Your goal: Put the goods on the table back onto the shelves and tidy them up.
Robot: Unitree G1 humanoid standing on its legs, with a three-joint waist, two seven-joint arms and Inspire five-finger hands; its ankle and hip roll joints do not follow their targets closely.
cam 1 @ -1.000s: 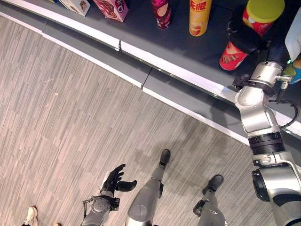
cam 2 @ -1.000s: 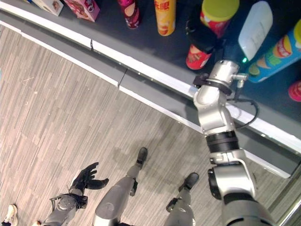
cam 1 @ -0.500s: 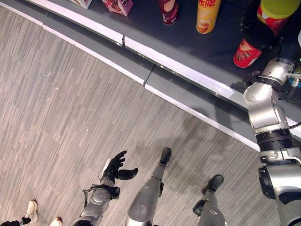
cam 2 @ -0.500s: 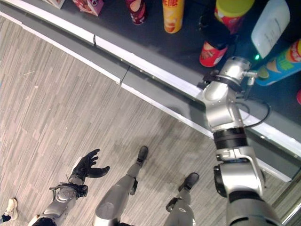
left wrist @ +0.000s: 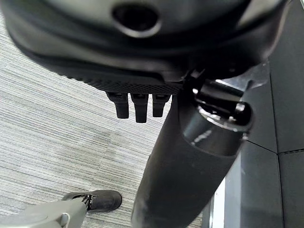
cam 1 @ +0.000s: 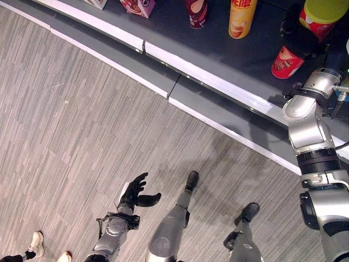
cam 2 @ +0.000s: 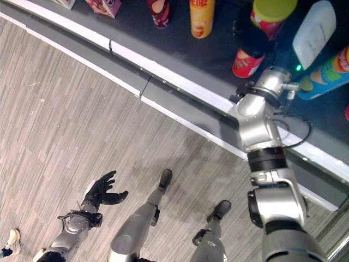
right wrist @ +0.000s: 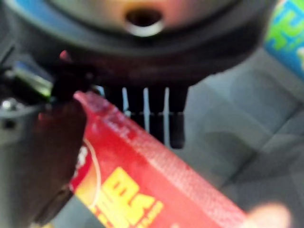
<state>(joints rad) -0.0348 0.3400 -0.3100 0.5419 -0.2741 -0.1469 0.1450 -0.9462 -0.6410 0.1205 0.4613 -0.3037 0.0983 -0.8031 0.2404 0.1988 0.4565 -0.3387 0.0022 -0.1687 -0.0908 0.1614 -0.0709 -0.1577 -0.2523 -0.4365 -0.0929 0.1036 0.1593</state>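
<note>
A red canister with a yellow-green lid stands on the dark shelf. My right hand is shut on it around its middle. In the right wrist view the red canister sits between the thumb and the fingers. My left hand hangs low over the wood-pattern floor, open with relaxed fingers, holding nothing.
On the shelf stand a yellow canister, a dark red canister and a pink box. A blue canister is right of my hand. A person's shoes show at lower left.
The whole picture shifted a little early on, so the camera moved. My right hand stays shut on the red canister at the same spot on the shelf. The left hand is unchanged.
</note>
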